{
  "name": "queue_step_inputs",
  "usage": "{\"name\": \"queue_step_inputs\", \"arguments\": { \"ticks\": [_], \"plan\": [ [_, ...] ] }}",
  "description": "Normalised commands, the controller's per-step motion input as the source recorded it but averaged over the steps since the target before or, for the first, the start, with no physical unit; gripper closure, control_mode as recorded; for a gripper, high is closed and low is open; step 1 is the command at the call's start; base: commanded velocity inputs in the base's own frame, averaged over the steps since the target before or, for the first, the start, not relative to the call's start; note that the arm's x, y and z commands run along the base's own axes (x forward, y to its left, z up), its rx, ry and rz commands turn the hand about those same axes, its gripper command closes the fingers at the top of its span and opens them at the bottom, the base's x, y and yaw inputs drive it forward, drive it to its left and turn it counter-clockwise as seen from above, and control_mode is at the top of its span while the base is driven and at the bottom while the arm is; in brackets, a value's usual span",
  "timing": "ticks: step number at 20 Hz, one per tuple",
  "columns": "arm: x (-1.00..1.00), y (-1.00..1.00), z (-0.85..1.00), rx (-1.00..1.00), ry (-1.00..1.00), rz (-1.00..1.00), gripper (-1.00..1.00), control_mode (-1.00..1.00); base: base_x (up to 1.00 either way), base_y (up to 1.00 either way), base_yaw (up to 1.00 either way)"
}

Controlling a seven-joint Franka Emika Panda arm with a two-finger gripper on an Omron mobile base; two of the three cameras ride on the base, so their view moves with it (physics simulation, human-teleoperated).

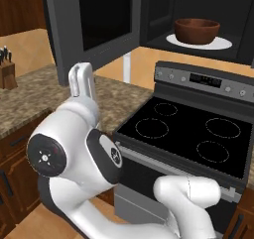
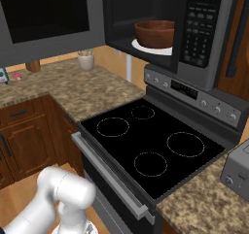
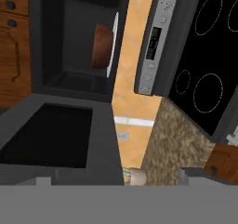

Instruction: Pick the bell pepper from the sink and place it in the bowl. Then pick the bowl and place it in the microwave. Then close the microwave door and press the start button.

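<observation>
The dark reddish-brown bowl [image 1: 197, 30] [image 2: 155, 33] [image 3: 101, 46] sits on the white turntable plate [image 1: 224, 43] [image 2: 145, 47] inside the black microwave [image 1: 208, 0] [image 2: 202, 29]. The microwave door [image 1: 94, 25] [image 2: 44, 19] [image 3: 51, 135] hangs wide open to the left of the cavity. In the hand view my gripper [image 3: 116, 179] is open with nothing between its fingertips [image 3: 186, 174]. It looks at the open cavity from a distance, beyond the door's outer edge. The bell pepper and the sink are out of view.
A black glass cooktop [image 1: 183, 129] [image 2: 146, 136] with its control panel [image 1: 208, 80] lies below the microwave. Granite counter [image 1: 34, 94] runs to the left, with a knife block [image 1: 7, 72] and a utensil cup [image 2: 85, 59]. A toaster [image 2: 238, 172] stands at the right.
</observation>
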Motion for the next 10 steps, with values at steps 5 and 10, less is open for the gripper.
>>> {"name": "queue_step_inputs", "arguments": {
  "ticks": [5,10],
  "plan": [
    [0.55,0.69,-0.6,-0.04,-0.05,-0.05,-1.0,-1.0,0.0,0.0,0.0],
    [0.86,0.83,-0.53,-0.05,-0.04,-0.09,-1.0,-1.0,0.0,0.0,0.0]
  ]
}}
